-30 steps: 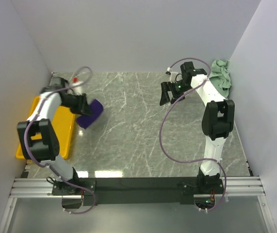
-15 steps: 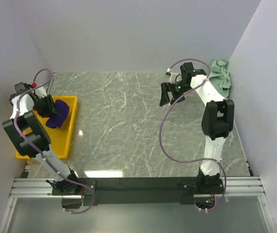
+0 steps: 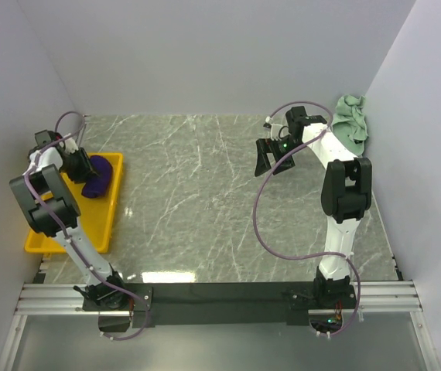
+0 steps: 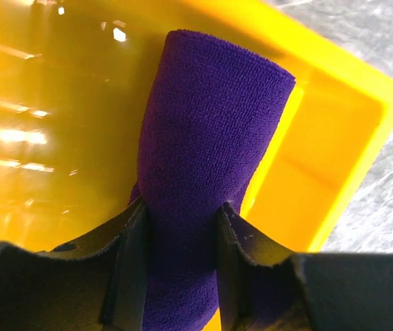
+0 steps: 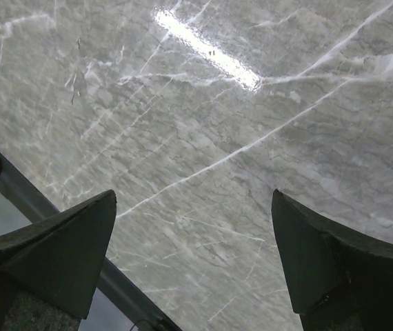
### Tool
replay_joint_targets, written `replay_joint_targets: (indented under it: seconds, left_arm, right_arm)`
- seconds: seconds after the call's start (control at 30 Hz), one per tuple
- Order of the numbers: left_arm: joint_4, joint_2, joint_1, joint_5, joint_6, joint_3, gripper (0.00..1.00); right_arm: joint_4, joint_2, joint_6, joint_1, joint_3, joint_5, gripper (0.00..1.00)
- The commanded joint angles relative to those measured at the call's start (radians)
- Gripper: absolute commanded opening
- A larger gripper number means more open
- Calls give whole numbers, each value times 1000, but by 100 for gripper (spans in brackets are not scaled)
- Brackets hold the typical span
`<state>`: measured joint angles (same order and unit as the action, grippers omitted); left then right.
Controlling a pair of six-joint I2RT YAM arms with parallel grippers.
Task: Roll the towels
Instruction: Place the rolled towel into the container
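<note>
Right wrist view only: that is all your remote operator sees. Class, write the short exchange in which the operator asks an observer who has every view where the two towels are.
Operator: I see only the table surface. Where is the purple towel?
Observer: The purple towel, rolled up, is clamped in the left end effector over the yellow tray at the table's left edge.
Operator: And the green one?
Observer: The mint green towel lies crumpled, not rolled, in the far right corner, beyond the right end effector.
</note>
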<state>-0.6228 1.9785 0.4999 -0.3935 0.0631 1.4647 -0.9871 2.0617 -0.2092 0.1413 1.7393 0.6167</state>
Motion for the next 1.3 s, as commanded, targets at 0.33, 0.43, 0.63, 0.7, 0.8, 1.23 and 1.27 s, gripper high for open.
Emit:
replay_joint_targets:
  seconds: [0.33,0.43,0.63,0.7,0.8,1.23,1.27]
  left_arm:
    - [44,42,-73,-56,46,40,14]
    - [37,48,-77,-94,47,39,17]
    - [32,33,-89,-122,41,13,18]
    - [29,31,-93,-128,43,8,25]
    - [26,40,-96,-128,37,9,34]
    - [-31,13,-95,-82,43,28,70]
    - [-35,8,-95,-79,43,32,70]
  right_arm:
    - [-12,-40,-10,1,31,21,100]
    - [-9,-41,-10,1,25,21,100]
    - [-10,-41,-12,1,22,21,100]
    - [-10,-40,-12,1,20,23,100]
    - [-13,-38,-13,1,23,25,100]
    - [-15,-49,-18,1,17,17,100]
    - [-15,-52,-19,3,17,15,100]
